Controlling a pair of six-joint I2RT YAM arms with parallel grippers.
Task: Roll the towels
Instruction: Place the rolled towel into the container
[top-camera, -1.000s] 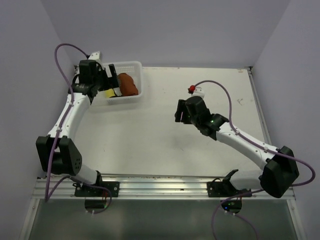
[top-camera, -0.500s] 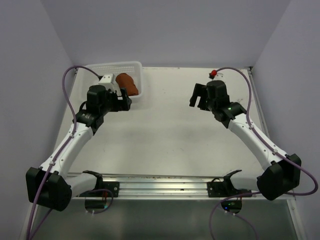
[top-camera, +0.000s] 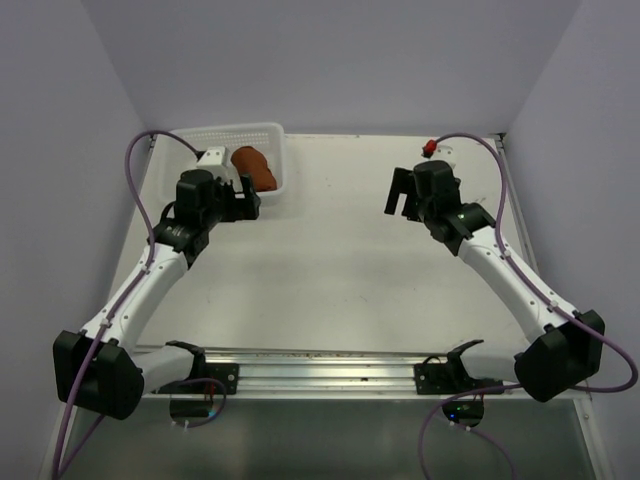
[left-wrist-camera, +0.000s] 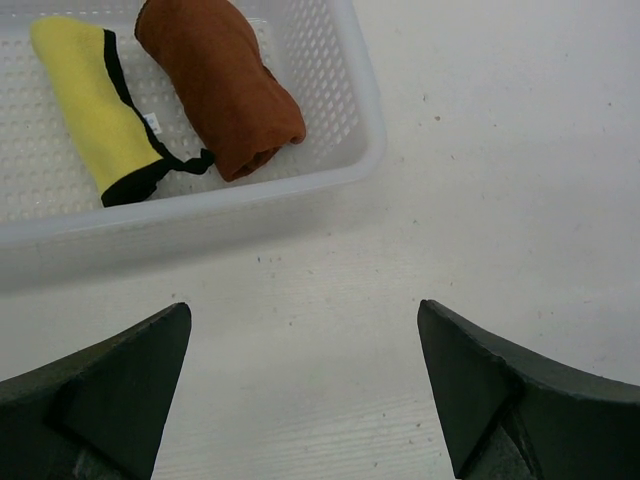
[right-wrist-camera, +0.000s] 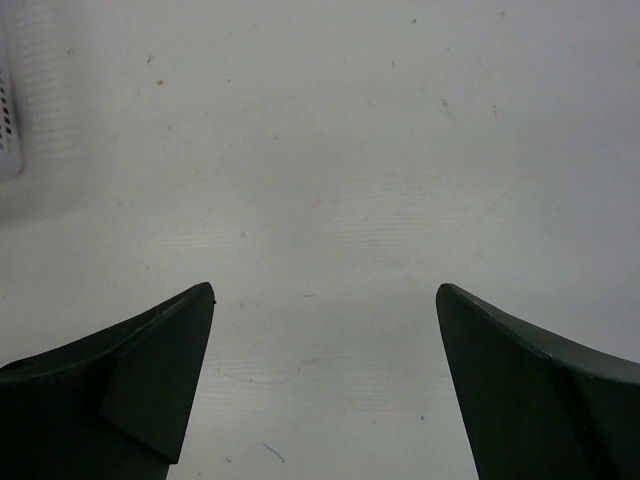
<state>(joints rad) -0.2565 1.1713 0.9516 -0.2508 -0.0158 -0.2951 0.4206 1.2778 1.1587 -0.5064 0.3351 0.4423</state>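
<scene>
Lying inside the white perforated plastic basket (left-wrist-camera: 366, 120) at the far left corner of the pale table (top-camera: 330, 270) are both towels, each in a rolled state. In the left wrist view, the bright yellow cloth roll with a black hem (left-wrist-camera: 92, 105) sits on the left. The rust-brown cloth roll (left-wrist-camera: 222, 85) sits just beside it on the right, and a loose end of the dark hem reaches the brown roll's near end. The top view shows only the rust-brown roll, as the left arm's head hides the other. The left gripper (left-wrist-camera: 302, 308) hovers over bare table just outside the basket's near wall, its jaws spread wide and holding nothing. The right gripper (right-wrist-camera: 325, 290) hangs over the right half of the table, well apart from the basket, its jaws likewise spread wide and empty. A sliver of the basket shows at the left edge of the right wrist view. Neither gripper touches a towel.
</scene>
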